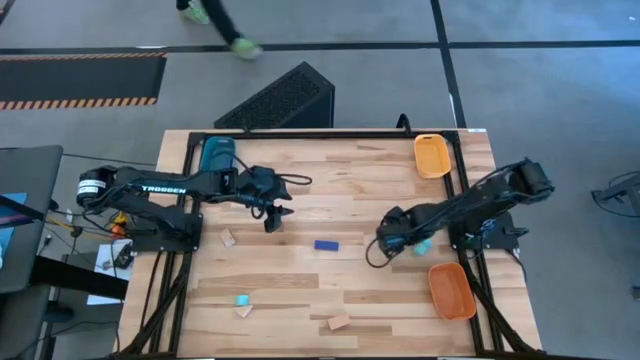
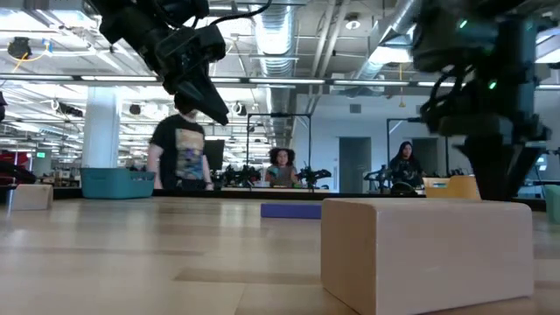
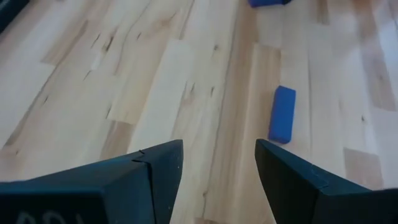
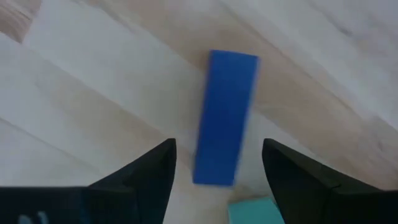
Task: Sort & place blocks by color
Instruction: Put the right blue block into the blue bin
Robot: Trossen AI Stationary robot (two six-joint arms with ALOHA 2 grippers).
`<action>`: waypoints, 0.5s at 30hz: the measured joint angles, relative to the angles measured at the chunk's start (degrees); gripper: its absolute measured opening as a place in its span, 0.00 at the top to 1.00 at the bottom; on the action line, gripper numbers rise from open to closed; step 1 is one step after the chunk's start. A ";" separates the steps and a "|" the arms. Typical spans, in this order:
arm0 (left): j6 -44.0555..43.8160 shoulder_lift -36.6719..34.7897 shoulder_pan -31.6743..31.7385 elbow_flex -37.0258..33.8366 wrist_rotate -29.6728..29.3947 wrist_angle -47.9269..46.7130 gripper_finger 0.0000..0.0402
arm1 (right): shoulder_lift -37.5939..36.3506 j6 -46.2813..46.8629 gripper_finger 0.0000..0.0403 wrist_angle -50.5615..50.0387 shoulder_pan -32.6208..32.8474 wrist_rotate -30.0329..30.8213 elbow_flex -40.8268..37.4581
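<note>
In the left wrist view my left gripper [image 3: 219,149] is open, above bare wood left of the table's middle [image 1: 275,215]. A dark blue oblong [image 3: 283,113] lies flat ahead of it, apart from the fingers, and shows in the high view [image 1: 326,245]. My right gripper [image 4: 219,149] is open and hovers right of centre [image 1: 390,240]. A second dark blue oblong [image 4: 225,115] lies lengthwise in the gap just ahead of its fingertips. A light cyan cube [image 4: 252,211] sits close beneath it [image 1: 424,245]. Tan pieces [image 1: 228,238] [image 1: 243,311] [image 1: 338,322] and another cyan cube [image 1: 241,299] rest on the table.
A blue tray [image 1: 217,152] stands at the far left corner, a yellow-orange tray [image 1: 432,155] at the far right and an orange tray [image 1: 450,290] by the right edge. People stand in the room beyond the table [image 2: 179,149]. Bare wood lies between the arms.
</note>
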 joint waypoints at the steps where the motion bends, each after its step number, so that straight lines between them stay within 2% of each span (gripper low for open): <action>1: -0.31 0.00 -0.17 0.00 -0.46 -0.30 0.54 | 0.80 -0.72 0.35 0.86 -0.46 -0.71 0.00; 6: -1.31 -0.02 -0.24 0.00 -1.27 -2.72 0.54 | 4.12 -1.81 0.36 5.08 -1.00 -3.13 0.33; 9: -2.07 -0.02 -0.24 0.00 -1.28 -4.21 0.54 | 4.89 -0.59 0.40 5.76 -0.27 -3.17 0.26; 12: -5.22 -0.02 -0.24 0.00 -1.47 -6.08 0.54 | 4.48 0.53 0.50 6.22 0.48 -3.01 0.24; 15: -8.32 -0.02 0.15 0.00 -1.80 -7.89 0.54 | 3.29 0.49 0.66 6.42 0.96 -2.77 0.04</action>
